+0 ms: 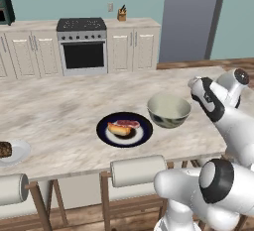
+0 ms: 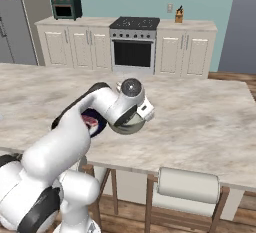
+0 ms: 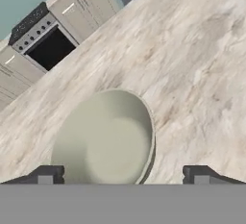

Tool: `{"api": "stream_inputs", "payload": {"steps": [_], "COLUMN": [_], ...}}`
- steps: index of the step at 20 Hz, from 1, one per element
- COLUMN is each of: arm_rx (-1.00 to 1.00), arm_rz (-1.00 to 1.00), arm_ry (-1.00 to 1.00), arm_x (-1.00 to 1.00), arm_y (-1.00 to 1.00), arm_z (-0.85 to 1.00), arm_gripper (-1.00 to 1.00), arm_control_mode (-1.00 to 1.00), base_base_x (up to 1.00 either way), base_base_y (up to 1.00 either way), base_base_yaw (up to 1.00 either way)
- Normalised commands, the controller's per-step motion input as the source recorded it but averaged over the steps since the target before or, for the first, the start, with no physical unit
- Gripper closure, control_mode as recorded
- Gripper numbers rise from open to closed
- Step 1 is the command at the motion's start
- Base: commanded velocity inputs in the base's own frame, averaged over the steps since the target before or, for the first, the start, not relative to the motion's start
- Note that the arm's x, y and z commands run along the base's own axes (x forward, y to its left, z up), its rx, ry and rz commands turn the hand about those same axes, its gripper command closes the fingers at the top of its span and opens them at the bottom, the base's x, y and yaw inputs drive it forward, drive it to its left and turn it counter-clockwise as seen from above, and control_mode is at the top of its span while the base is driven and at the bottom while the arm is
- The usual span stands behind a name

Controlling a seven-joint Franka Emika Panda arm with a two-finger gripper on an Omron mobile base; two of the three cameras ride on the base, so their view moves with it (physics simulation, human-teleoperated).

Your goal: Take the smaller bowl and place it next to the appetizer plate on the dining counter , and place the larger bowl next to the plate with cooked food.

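On the long marbled surface (image 1: 59, 111) the big grey-green bowl (image 1: 169, 110) stands upright, just beside the dark plate (image 1: 124, 129) of orange and pinkish-red food, at about two o'clock from it in the left base view; whether the two rims touch I cannot tell. Over at the nine o'clock edge of that view, well apart from both, a small white plate (image 1: 12, 151) carries a dark brown lump. From the hand view the end effector (image 3: 124, 174) hangs above the bowl (image 3: 106, 139) with its two dark fingertips (image 3: 45, 174) spread wide, one at the bowl's left edge and the other out over bare stone, gripping nothing. The bowl's pale cream-green inside looks up at the camera, empty. From the right base view the white arm's wrist covers most of the bowl (image 2: 128, 125), and a sliver of the dark plate (image 2: 91, 122) peeks out at its nine o'clock. Padded stools (image 1: 138, 170) line the near edge. Against the far wall, at twelve o'clock, sits a stove (image 1: 82, 45).
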Motion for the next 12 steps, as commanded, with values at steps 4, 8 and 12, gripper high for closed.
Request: {"api": "stream_inputs", "payload": {"steps": [4,8,12], "arm_rx": [-0.11,-0.19,-0.29], "arm_rz": [0.21,0.20,0.08], "arm_ry": [-0.13,-0.03,0.00], "arm_x": [-0.41,-0.48,-0.67], "arm_y": [0.21,0.23,0.23], "arm_z": [1.00,0.91,0.69], "arm_gripper": [-1.00,-1.00,-1.00], "arm_control_mode": [-1.00,-1.00,-1.00], "base_base_x": [0.00,0.00,0.00], "base_base_y": [0.00,0.00,0.00], "base_base_yaw": [0.00,0.00,0.00]}}
